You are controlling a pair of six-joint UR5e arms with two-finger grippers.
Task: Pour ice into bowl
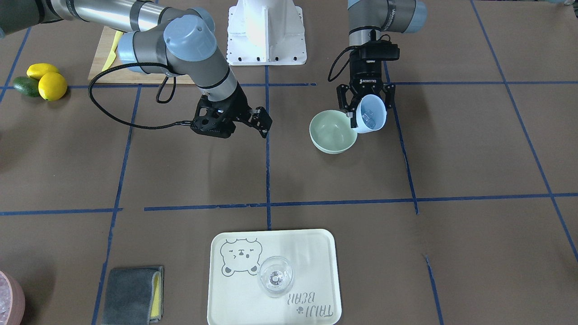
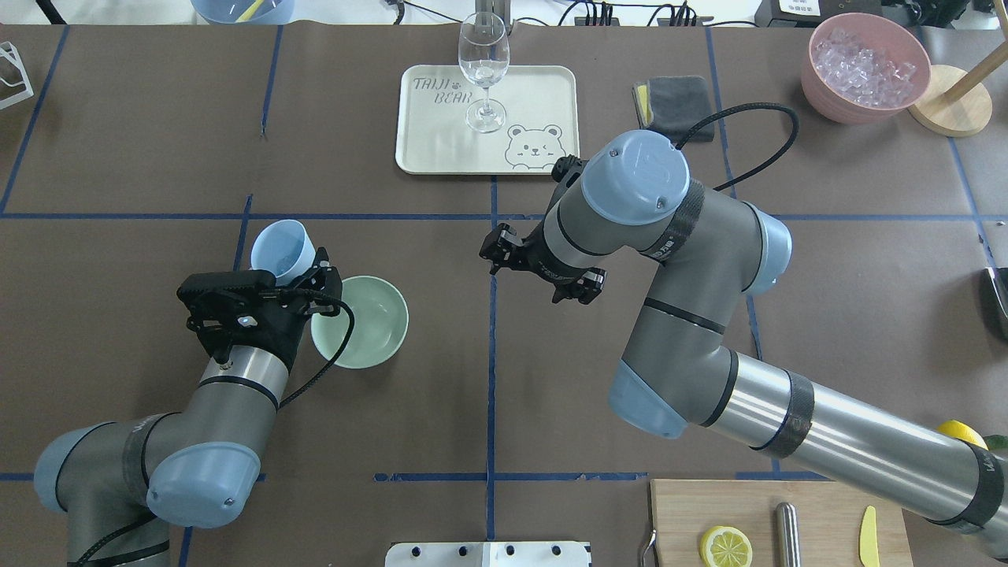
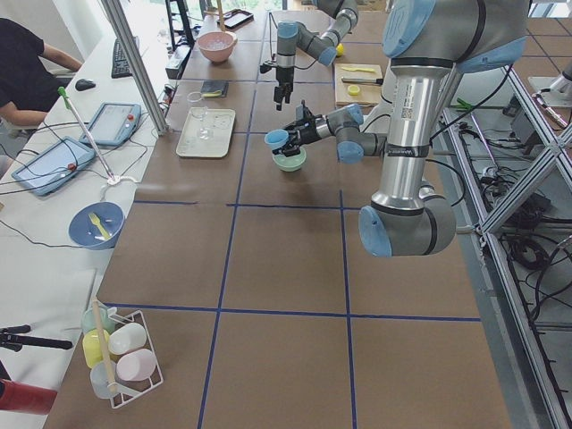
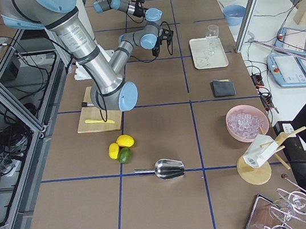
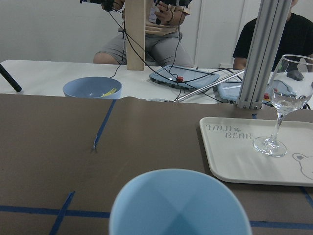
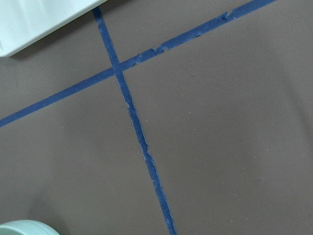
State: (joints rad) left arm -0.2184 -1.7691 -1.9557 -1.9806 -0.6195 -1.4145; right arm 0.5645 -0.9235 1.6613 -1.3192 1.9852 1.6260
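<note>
**One cup with ice in the left pincer, one bowl just below it**

You have two pincers to watch. The left pincer (image 1: 366,104) is pinching one light blue cup (image 1: 373,113) by its wall. It holds the cup lifted off the counter (image 1: 474,149) and tilted, so that the mouth looks toward your side.

The ice (image 1: 370,120) lies inside this cup, low against the wall. It is a few small, clear, glassy cubes, too small and too close together for me to count.

The one bowl (image 1: 333,132) stands on the counter just below this pincer, on the side toward the other arm. In the front view the rim of the cup overlaps the rim of the bowl, but I cannot tell if they touch. The bowl is round, pale mint green, smooth and plain, and wider than the cup.

The right pincer (image 1: 262,123) hangs over the counter near a crossing of blue tape lines (image 6: 142,142), apart from the bowl. I cannot tell if its fingers are spread or pressed together.

Beyond the right pincer, toward your side, lies one cream tray (image 1: 316,253) with one wine glass (image 1: 275,276) upright on it. Well apart from both pincers you see two lemons (image 1: 53,85) touching one green fruit (image 1: 26,85), one grey cloth (image 1: 131,295) and one pink container (image 2: 827,98).
</note>
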